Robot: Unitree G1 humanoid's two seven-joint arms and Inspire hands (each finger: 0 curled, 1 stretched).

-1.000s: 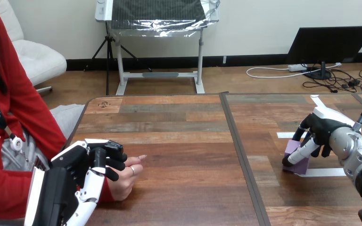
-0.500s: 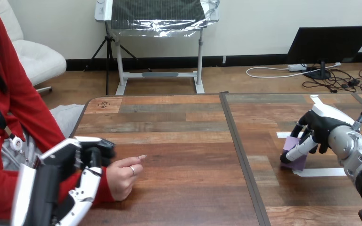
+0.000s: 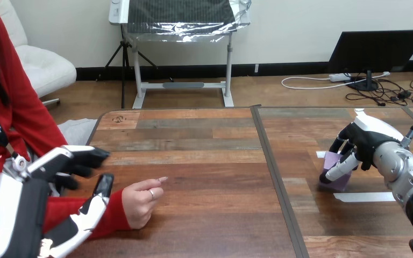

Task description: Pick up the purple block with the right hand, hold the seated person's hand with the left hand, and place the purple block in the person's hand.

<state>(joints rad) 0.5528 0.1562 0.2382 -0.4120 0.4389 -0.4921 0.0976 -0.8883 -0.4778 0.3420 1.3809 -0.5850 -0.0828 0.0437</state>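
- The right hand point(image 3: 357, 148) is grasping the purple block point(image 3: 337, 183), with its fingers curling over the top and the thumb lying across the near face. The block is sitting at the fingertips, out in front of the palm, and I cannot tell whether it is clear of the table point(image 3: 209, 161).
- The left hand point(image 3: 67, 161) is hanging released. Its fingers are reaching out straight above the red sleeve point(image 3: 86, 212), with the thumb beside the sleeve, and it is gripping nothing.
- The person's hand point(image 3: 140, 201) is lying on the table just past the left thumb tip, loosely curled with its palm not turned up.
- The thumb is crossing the block at a slant, so the block is likely risking a twist or a slip out of the grasp during the carry across the table.
- The left hand is sitting nearer the sleeve than the person's hand, so closing here is probably risking a grip on cloth.
- With the person's fingers curling in, a block set down on them is likely risking a roll off onto the table.
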